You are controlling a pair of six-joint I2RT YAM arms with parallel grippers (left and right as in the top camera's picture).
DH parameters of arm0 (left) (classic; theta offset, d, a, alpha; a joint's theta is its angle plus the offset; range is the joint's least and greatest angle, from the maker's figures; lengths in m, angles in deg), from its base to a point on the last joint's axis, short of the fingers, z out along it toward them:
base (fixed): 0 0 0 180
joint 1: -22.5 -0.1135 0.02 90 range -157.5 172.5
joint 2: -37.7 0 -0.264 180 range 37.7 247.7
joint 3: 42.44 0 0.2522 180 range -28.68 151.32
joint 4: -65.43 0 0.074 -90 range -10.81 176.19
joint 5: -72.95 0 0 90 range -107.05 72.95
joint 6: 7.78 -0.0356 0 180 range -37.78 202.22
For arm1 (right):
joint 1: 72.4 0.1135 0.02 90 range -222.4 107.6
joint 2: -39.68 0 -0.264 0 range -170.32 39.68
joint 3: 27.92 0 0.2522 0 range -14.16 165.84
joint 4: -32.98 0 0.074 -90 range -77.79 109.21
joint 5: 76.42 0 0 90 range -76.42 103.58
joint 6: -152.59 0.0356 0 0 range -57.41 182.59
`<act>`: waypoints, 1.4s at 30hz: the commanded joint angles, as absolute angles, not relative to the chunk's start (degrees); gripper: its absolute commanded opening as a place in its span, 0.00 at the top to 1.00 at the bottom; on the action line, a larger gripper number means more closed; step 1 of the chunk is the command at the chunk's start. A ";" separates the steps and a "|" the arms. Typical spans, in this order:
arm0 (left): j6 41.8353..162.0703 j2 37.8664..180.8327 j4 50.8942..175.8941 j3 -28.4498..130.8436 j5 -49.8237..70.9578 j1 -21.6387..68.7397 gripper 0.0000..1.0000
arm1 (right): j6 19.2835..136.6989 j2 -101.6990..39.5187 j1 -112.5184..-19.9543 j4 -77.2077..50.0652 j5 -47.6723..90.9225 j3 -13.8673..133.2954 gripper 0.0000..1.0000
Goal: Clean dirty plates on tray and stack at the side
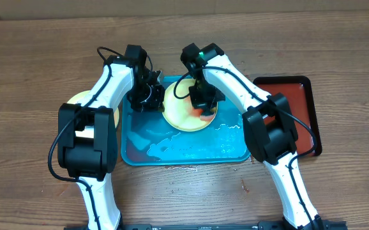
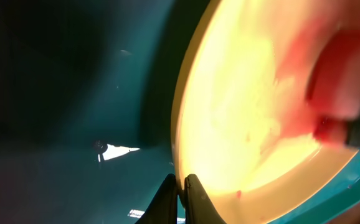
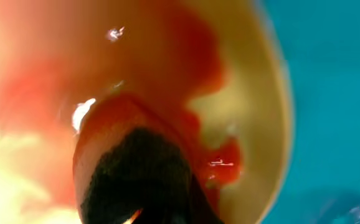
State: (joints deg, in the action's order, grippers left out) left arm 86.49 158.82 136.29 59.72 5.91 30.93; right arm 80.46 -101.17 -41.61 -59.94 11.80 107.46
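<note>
Bare wooden table fills the nearest part of the scene: the turquoise tray (image 1: 232, 150) lies on the wooden table (image 1: 31, 51) between the two arms, and its near half is wet, with pale puddles and a faint red tinge along the near rim.

Further in, on the tray's far half, sits one plate (image 1: 183, 118). It has a lime-yellow rim and a pale centre smeared with red sauce.

The right gripper (image 1: 203, 105) stands over the right part of this plate. Its jaws are closed on a dark, red-soaked pad (image 1: 203, 114). In the right wrist view the pad presses into the thickest red smear, near the plate's rim.

The left gripper (image 1: 149, 99) is at the plate's left edge. In the left wrist view its fingertips (image 2: 195, 199) are drawn almost together right where the yellow rim ends, so they appear to pinch the rim.

Off to the left, a second plate (image 1: 75, 98) with a yellowish face rests on the table just beside the tray, partly hidden by the left arm.

On the right, a dark red tray (image 1: 296, 96) with a black rim lies beside the turquoise one.
</note>
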 commanded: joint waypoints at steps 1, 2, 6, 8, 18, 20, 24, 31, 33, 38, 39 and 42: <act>85.37 158.71 136.81 59.63 5.67 30.40 0.96 | 82.91 -102.20 -43.19 -56.97 0.00 107.48 0.96; 85.37 158.71 136.81 59.63 5.67 30.40 0.96 | 83.46 -102.20 -43.17 -56.29 -0.11 107.48 0.96; 85.37 158.71 136.81 59.63 5.67 30.40 0.96 | 84.13 -102.20 -43.19 -54.72 -0.16 107.55 0.96; 85.37 158.71 136.81 59.63 5.69 30.40 0.96 | 85.03 -102.20 -43.19 -54.70 -0.13 108.18 0.96; 87.49 158.71 135.81 59.63 5.67 30.40 0.96 | 85.18 -102.33 -43.56 -49.78 16.72 109.27 0.96; 89.99 158.74 134.58 59.44 5.45 30.40 0.93 | 86.01 -102.49 -43.54 -49.38 18.69 109.23 0.96; 94.20 158.74 132.84 58.67 4.93 30.40 0.78 | 88.00 -103.23 -43.56 -49.12 18.93 109.17 0.96; 97.72 158.78 132.44 58.15 0.34 30.40 0.65 | 88.13 -105.00 -43.67 -49.19 22.12 109.17 0.96; 97.92 158.78 132.20 57.86 0.34 30.40 0.67 | 88.15 -105.00 -43.67 -49.06 22.29 109.17 0.96; 99.91 158.78 128.66 56.07 0.36 30.75 0.75 | 88.18 -105.00 -43.67 -48.88 22.71 109.17 0.96; 100.61 158.78 127.35 55.17 0.38 30.93 0.80 | 88.20 -105.00 -43.67 -48.88 22.73 109.17 0.96; 101.81 158.78 124.66 52.97 0.38 31.28 0.93 | 88.37 -105.00 -43.65 -48.73 22.97 109.17 0.96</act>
